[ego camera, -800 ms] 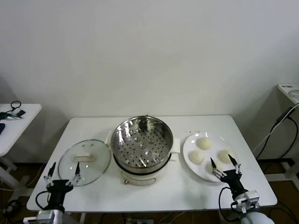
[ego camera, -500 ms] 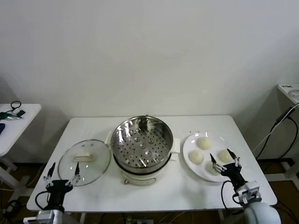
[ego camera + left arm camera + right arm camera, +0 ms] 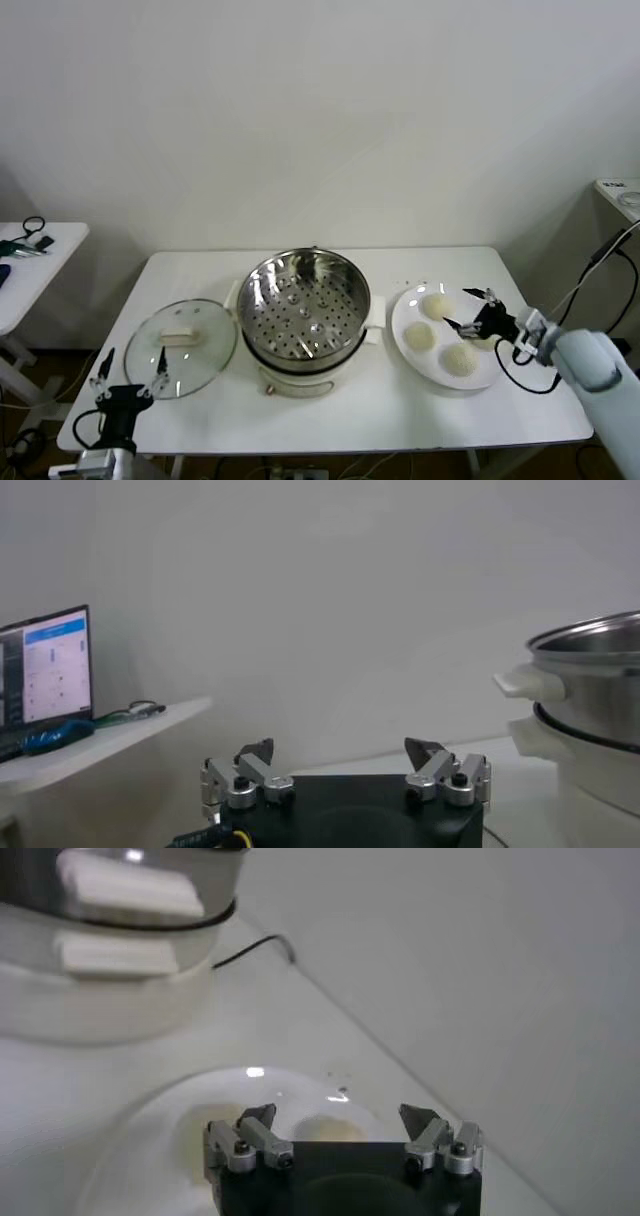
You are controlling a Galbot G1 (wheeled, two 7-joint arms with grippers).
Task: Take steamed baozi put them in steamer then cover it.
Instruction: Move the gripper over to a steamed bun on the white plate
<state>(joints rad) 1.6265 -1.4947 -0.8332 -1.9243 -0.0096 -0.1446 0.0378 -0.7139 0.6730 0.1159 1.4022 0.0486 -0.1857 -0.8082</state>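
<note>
The steamer (image 3: 305, 310) stands open in the middle of the table, its perforated tray bare. The cover (image 3: 182, 345) lies flat on the table to its left. A white plate (image 3: 400, 318) on the right holds the baozi: three show plainly (image 3: 437, 306) (image 3: 419, 337) (image 3: 459, 358). The fourth is mostly hidden under my right gripper (image 3: 466, 309), which hangs open over the plate's right side. In the right wrist view, the back baozi (image 3: 325, 1130) shows between the open fingers of the right gripper (image 3: 338, 1116). My left gripper (image 3: 130, 372) is open and empty at the front left, before the cover.
A small side table (image 3: 40, 255) with cables stands at the far left, another table edge (image 3: 620, 195) at the far right. The left wrist view shows a lit screen (image 3: 45, 670) and the steamer's side (image 3: 590, 710). A cable (image 3: 590, 275) hangs at the right.
My right gripper has moved from the plate's front edge back over the plate's right side, turning to point left. The left gripper has stayed put.
</note>
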